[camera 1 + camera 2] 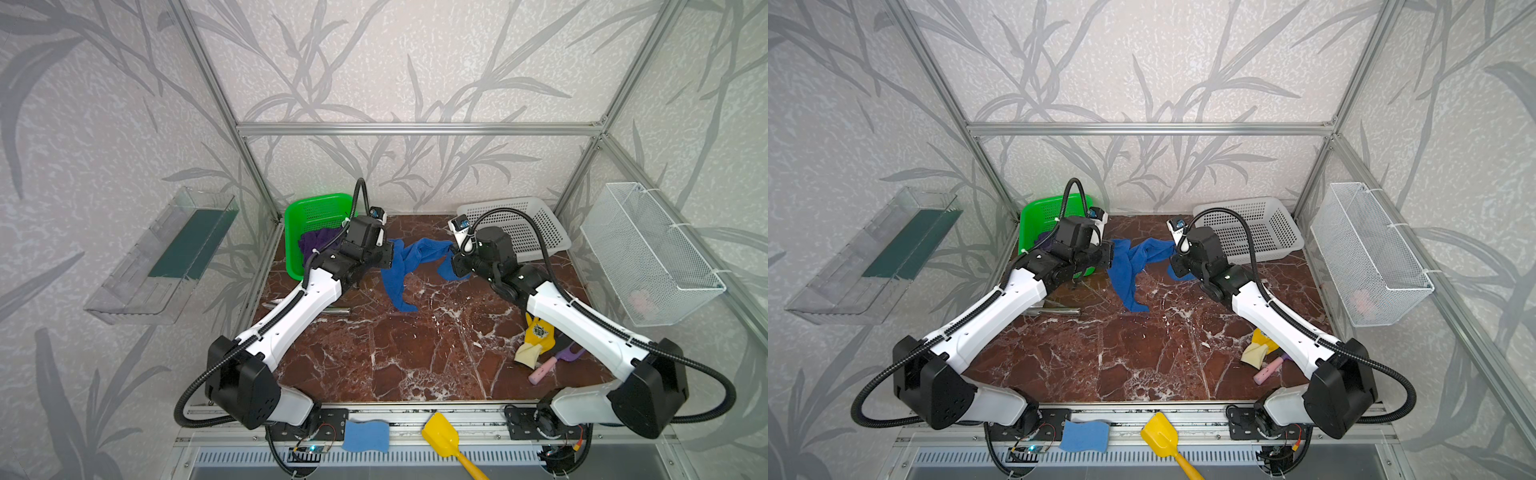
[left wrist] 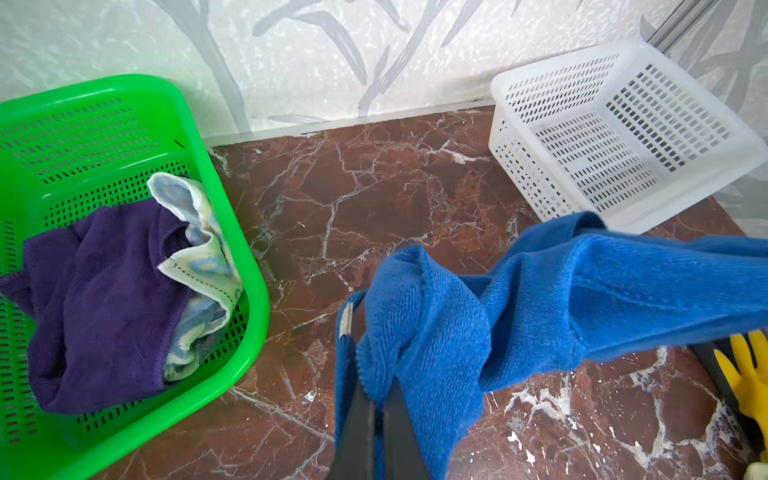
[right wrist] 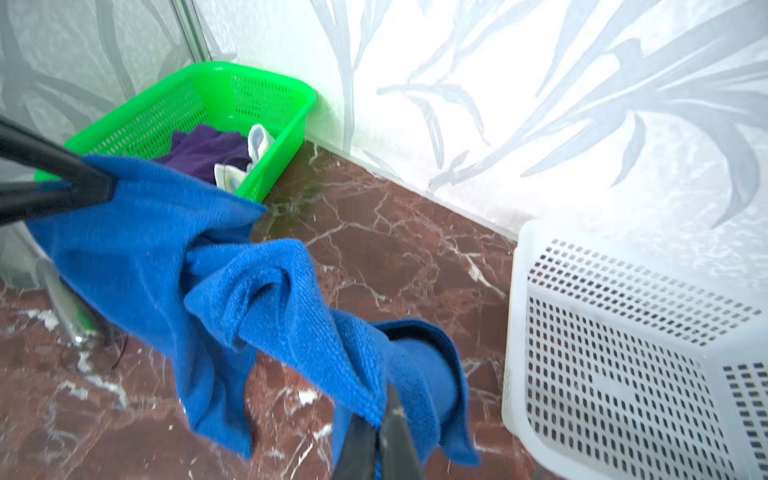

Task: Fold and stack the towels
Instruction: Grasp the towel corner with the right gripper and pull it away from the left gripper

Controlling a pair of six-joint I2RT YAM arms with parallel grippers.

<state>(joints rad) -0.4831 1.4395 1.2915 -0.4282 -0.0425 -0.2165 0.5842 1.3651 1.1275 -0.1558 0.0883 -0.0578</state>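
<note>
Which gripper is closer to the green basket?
Left. The left gripper is right beside the green basket; the right gripper is across the blue towel, by the white basket.

The royal-blue soft cloth towel (image 1: 399, 272) hangs twisted, stretched beside the green plastic basket (image 1: 309, 216); dark purple cloth towel (image 2: 104, 299) and cream printed cloth towel (image 2: 201, 226) lie crumpled inside it.

Wide open marble across the middle and near table (image 1: 395, 357), plenty of room to pass. The far side is crowded: the blue towel (image 1: 409, 266) hangs strung between left gripper (image 2: 377, 395) and right gripper (image 3: 379, 409), both clamped on it, barring the far centre. Green basket (image 1: 320, 212) fills the far left corner, white basket (image 1: 528, 232) the far right. Glove (image 1: 538, 332) and pink tool (image 1: 542, 370) clutter near right, and a rod (image 1: 332, 309) lies on the left.
</note>
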